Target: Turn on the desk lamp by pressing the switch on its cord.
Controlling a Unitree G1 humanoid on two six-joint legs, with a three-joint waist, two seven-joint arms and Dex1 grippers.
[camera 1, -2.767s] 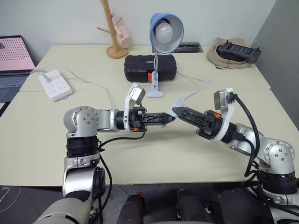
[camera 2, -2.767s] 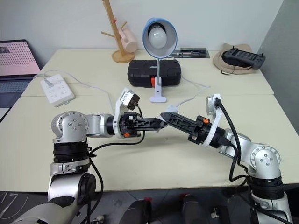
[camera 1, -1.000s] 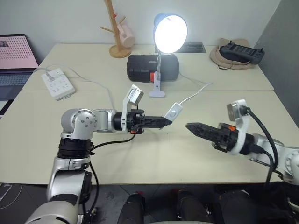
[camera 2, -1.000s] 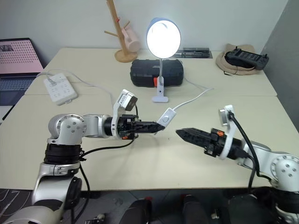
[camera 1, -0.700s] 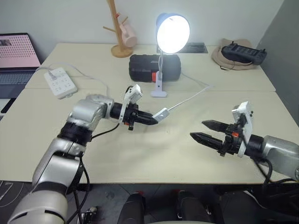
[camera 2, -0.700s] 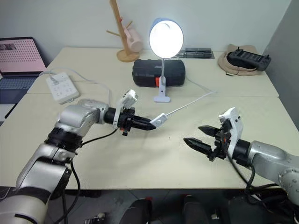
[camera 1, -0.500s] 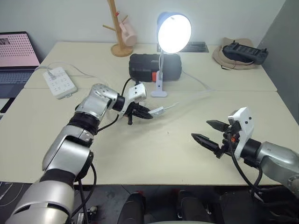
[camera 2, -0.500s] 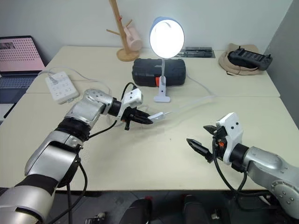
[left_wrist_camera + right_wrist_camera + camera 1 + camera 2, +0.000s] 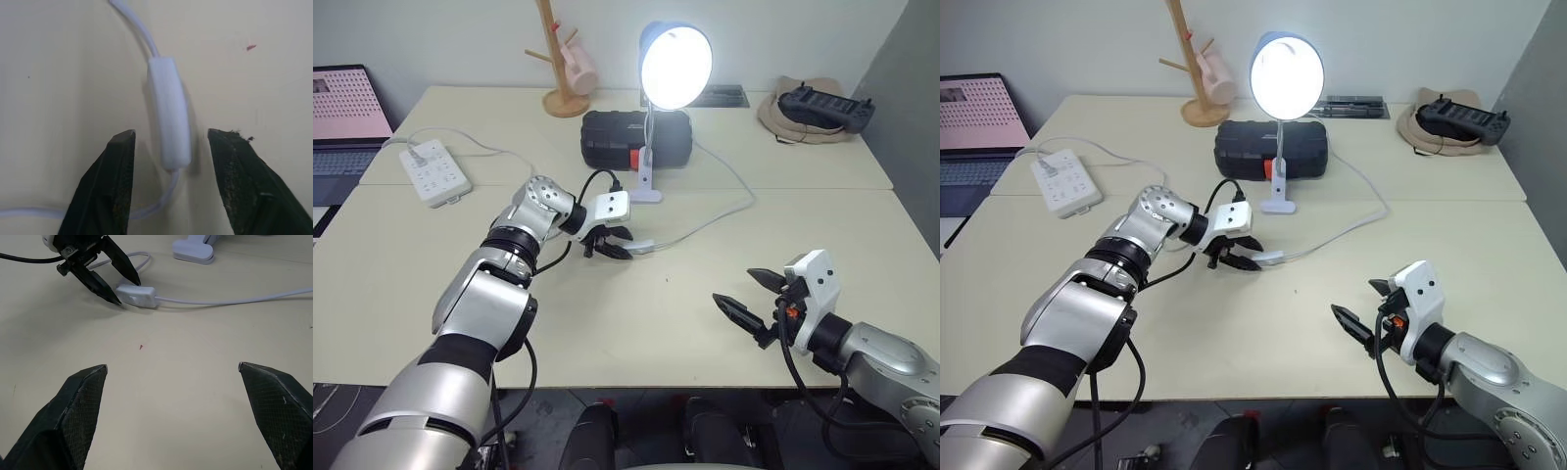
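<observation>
Switch [image 9: 136, 295] lying flat on table [image 9: 636, 323], in front of lit desk lamp [image 9: 674, 65]; long axis running left-right, in line with cord [image 9: 705, 217] leaving both ends. Left gripper [image 9: 168, 142] fingers standing apart, straddling switch; a second ago clamped on it, lifted. Right gripper [image 9: 173, 369] hanging wide open, well apart, now lower.

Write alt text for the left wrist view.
A white switch lies on a beige table between the open black fingers of the left gripper, untouched by either. Its thin white cord runs out from both ends.
</observation>
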